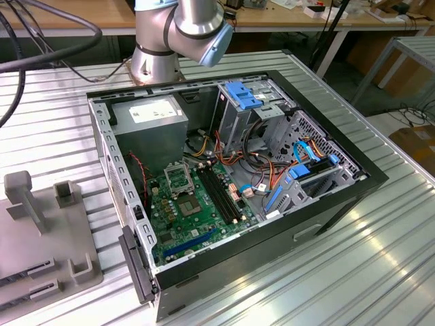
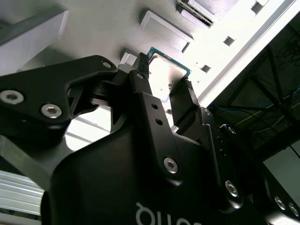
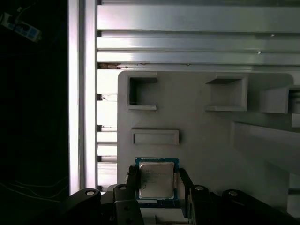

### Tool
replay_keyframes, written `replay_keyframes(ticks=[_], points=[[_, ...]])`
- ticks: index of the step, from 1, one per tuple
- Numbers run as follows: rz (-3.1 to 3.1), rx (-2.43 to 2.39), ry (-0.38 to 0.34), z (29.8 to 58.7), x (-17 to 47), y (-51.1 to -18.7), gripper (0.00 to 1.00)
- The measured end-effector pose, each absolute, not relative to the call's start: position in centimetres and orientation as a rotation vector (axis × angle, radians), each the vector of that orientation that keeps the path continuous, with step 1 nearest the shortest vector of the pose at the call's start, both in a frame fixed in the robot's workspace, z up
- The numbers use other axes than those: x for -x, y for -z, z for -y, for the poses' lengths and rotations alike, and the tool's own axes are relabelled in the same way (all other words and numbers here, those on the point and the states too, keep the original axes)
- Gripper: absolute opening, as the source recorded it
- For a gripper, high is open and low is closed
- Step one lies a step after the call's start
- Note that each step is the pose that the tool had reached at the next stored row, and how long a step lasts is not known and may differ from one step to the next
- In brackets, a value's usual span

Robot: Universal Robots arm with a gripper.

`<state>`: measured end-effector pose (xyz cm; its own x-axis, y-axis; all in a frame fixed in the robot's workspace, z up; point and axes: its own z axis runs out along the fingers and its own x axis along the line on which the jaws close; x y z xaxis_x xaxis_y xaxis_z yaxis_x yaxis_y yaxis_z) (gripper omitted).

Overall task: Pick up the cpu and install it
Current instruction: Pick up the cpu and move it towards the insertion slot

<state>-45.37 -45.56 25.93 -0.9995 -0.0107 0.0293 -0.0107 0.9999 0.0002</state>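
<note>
Where the pincer stands: over grey tray
Grip: closed on opposite edges of cpu
Cpu: flat, lid upward

The cpu has a dull silvery metal lid, faintly brushed, rimmed by green circuit board. The gripper is matt black, dotted with bright steel screws. The tray looks like matt grey plastic, slightly grainy. In the exterior view the table is ribbed aluminium with a satin sheen. The computer case is black-painted outside and bare grey sheet metal within. Its clips are smooth blue plastic, and the motherboard is glossy green.
</note>
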Motion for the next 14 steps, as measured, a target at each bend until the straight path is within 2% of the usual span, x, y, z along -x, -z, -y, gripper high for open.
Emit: replay_keyframes(ticks=[14], points=[[3.112, -0.017, 0.0, 45.56, 45.37, -26.86, 0.44]])
